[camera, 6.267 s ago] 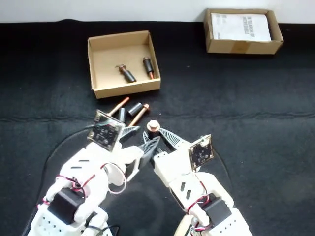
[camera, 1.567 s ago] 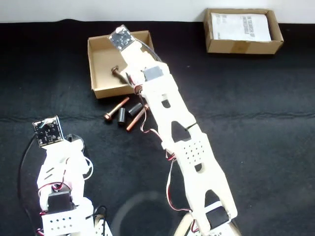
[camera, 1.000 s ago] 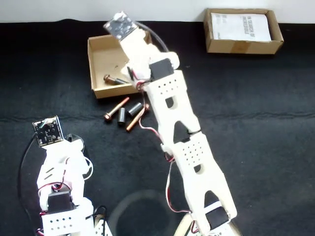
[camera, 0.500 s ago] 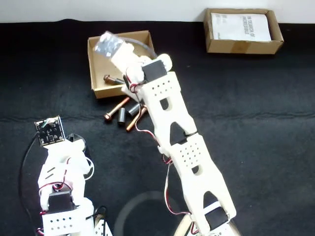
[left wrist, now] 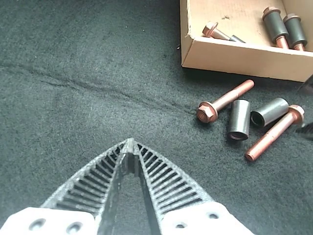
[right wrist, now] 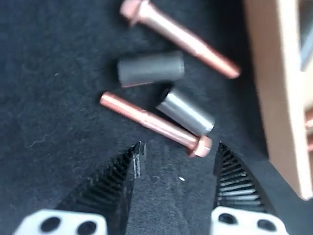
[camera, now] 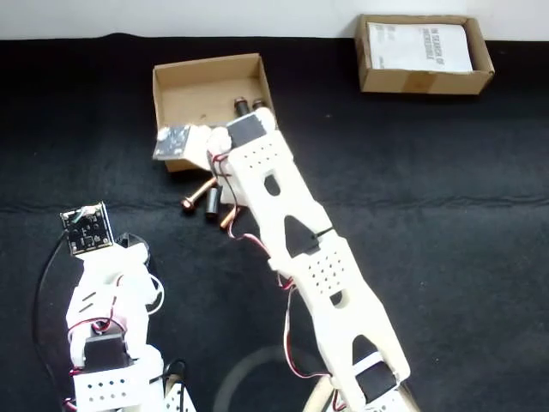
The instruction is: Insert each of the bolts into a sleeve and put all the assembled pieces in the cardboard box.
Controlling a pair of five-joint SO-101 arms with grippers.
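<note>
The cardboard box (camera: 206, 86) stands at the back; three bolt-in-sleeve pieces lie inside it, one near the front wall (left wrist: 217, 33) and two side by side (left wrist: 274, 22). In front of the box lie two loose copper bolts (right wrist: 178, 36) (right wrist: 151, 120), a dark sleeve (right wrist: 150, 67) and a silver sleeve (right wrist: 186, 111). My right gripper (right wrist: 178, 154) hangs open just above them, its jaws on either side of the nearer bolt's head. My left gripper (left wrist: 129, 143) is shut on nothing, low over the mat and well short of the parts.
A second cardboard box (camera: 425, 51) holding a printed sheet sits at the back right. The right arm (camera: 283, 232) stretches diagonally across the middle of the black mat. The left arm (camera: 107, 300) is folded back at the near left.
The right arm has pulled back out of the cardboard box and dropped to the loose bolts and sleeves in front of it. The left arm has moved left and down.
</note>
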